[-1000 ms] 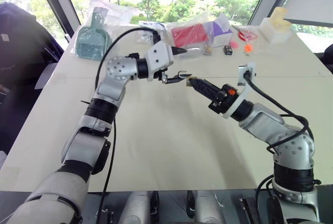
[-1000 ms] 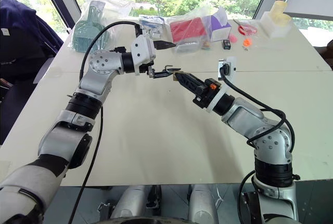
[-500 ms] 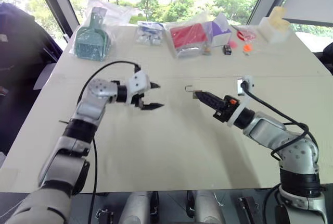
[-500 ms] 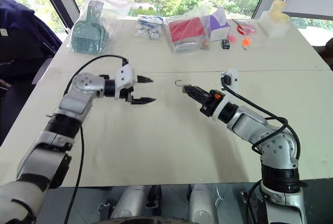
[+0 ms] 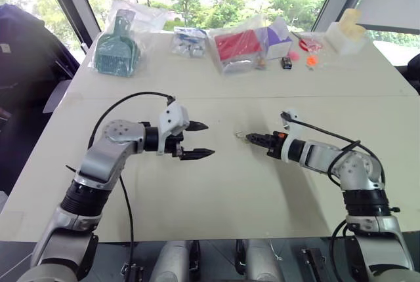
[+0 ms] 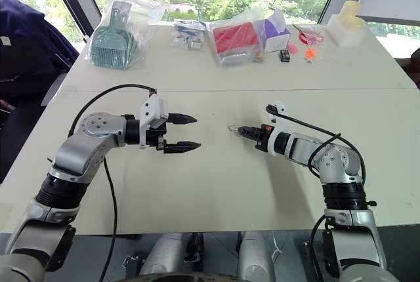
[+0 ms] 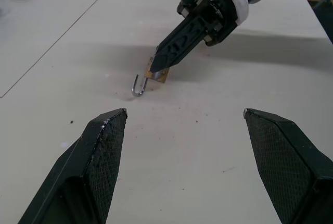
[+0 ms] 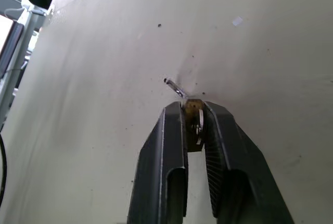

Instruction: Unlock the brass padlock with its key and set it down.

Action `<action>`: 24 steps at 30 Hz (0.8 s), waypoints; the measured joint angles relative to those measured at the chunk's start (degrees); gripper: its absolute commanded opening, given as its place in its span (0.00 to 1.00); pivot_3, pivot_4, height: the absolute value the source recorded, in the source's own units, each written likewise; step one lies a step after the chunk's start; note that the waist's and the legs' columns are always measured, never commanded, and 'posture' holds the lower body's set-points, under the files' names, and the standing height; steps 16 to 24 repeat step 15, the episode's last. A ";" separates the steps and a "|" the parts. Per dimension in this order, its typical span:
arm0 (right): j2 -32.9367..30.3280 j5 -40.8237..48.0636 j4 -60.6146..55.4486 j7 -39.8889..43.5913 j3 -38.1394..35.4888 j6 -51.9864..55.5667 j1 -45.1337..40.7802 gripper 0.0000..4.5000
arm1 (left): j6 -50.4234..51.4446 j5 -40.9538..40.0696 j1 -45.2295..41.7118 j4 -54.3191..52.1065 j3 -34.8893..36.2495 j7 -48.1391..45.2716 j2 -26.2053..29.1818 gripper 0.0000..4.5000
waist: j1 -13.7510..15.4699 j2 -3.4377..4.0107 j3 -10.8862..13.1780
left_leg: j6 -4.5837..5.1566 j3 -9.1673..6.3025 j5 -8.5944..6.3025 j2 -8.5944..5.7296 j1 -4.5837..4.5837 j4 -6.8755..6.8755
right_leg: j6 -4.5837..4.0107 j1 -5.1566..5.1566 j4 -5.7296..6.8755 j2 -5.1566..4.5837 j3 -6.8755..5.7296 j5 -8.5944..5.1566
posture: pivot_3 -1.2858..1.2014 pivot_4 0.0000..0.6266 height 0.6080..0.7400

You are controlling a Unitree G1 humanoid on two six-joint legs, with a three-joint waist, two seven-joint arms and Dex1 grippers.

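Already we had the brass padlock (image 7: 157, 73) low at the table (image 5: 216, 197), its shackle (image 7: 138, 87) swung free, so unlocking looked done; only letting go remained. Our right gripper (image 8: 193, 110) pinched it between the fingertips, a key (image 8: 199, 125) apparently alongside. Our left gripper (image 5: 201, 140) gaped empty, well apart. Bagged clutter (image 5: 235, 46) lay far beyond both

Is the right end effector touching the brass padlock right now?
Touching. In the right wrist view the brass padlock sits between the right end effector fingers, pressed against both.
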 measured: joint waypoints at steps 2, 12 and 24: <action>0.05 -0.59 -0.03 1.88 0.01 0.18 -0.40 0.62 | 0.34 -0.42 0.16 0.00 0.01 0.41 0.07 0.84 | -0.04 0.00 -0.01 | 0.00 0.00 0.00 0.00 0.03 0.00 | 0.01 0.03 0.00 0.00 0.00 0.00 | 0.52 0.24 0.96; -12.08 -8.90 -8.96 12.97 -1.33 -4.57 7.83 0.99 | 0.91 -1.41 0.76 0.28 0.09 0.41 1.62 0.84 | 0.42 0.01 0.00 | -0.01 -0.04 -0.01 -0.08 -0.02 0.01 | -0.02 0.06 -0.11 -0.06 0.00 -0.03 | 0.52 0.24 0.96; -18.81 -12.07 -16.69 19.47 -4.05 -9.76 15.88 0.99 | 2.08 -2.19 1.24 0.53 0.32 0.51 1.74 0.84 | 0.26 0.02 0.01 | -0.01 -0.01 -0.01 -0.05 -0.02 -0.03 | 0.09 0.02 -0.10 -0.04 0.00 -0.01 | 0.52 0.24 0.96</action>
